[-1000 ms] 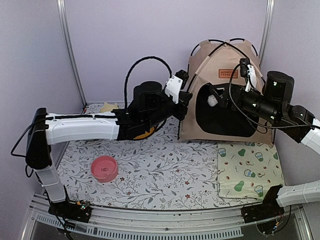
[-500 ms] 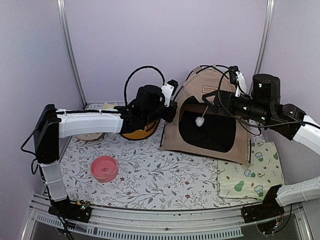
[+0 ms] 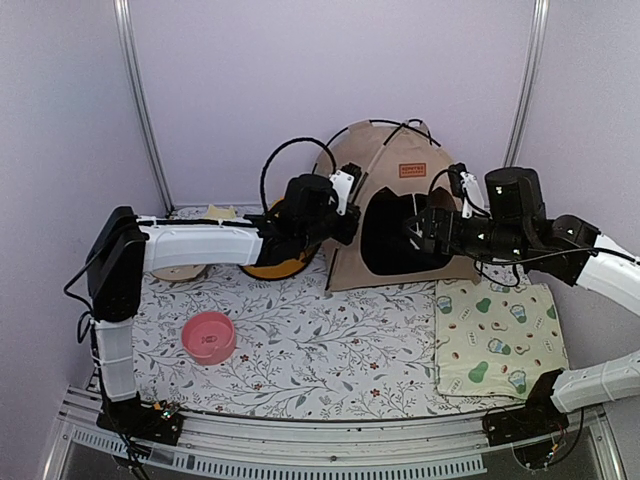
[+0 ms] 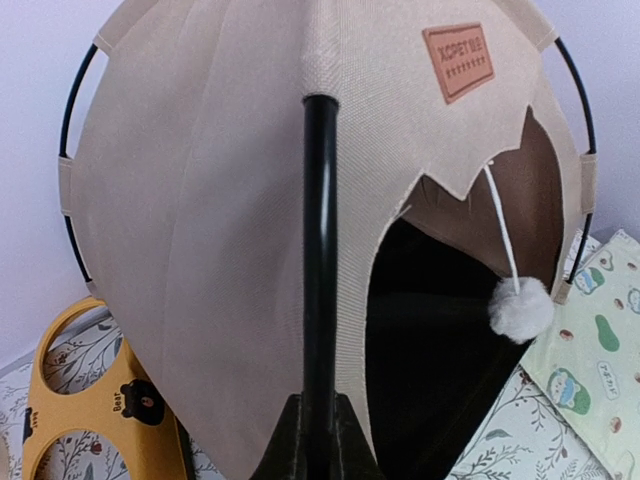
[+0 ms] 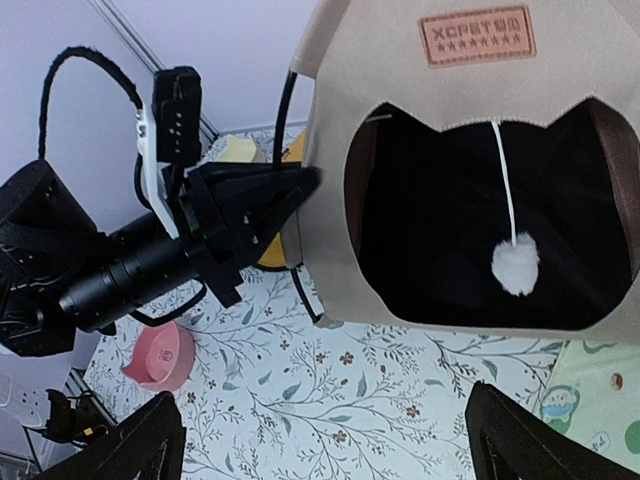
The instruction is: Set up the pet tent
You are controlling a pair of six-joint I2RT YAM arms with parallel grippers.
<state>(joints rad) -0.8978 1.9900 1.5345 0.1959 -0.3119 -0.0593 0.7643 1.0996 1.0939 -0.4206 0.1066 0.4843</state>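
The pet tent (image 3: 395, 180) is tan with black poles and a brown label (image 3: 411, 170). It stands upright at the back of the table, its dark doorway facing front. My left gripper (image 3: 349, 214) is shut on the black pole (image 4: 320, 250) at the tent's front left corner. The tent fabric (image 4: 210, 200) and a white pom-pom (image 4: 520, 308) fill the left wrist view. My right gripper (image 3: 417, 236) hangs open and empty in front of the doorway. In the right wrist view its fingertips (image 5: 130, 450) are spread wide, the tent (image 5: 360, 70) just beyond them.
A yellow double-bowl feeder (image 3: 270, 268) lies behind my left arm, close to the tent's left side. A pink bowl (image 3: 209, 337) sits front left. A cream mat with green prints (image 3: 495, 335) lies front right, next to the tent. Purple walls stand close behind.
The tent has moved left and back, from tilted by the right wall to standing upright. My left gripper moved with its pole. My right gripper has dropped lower, in front of the doorway.
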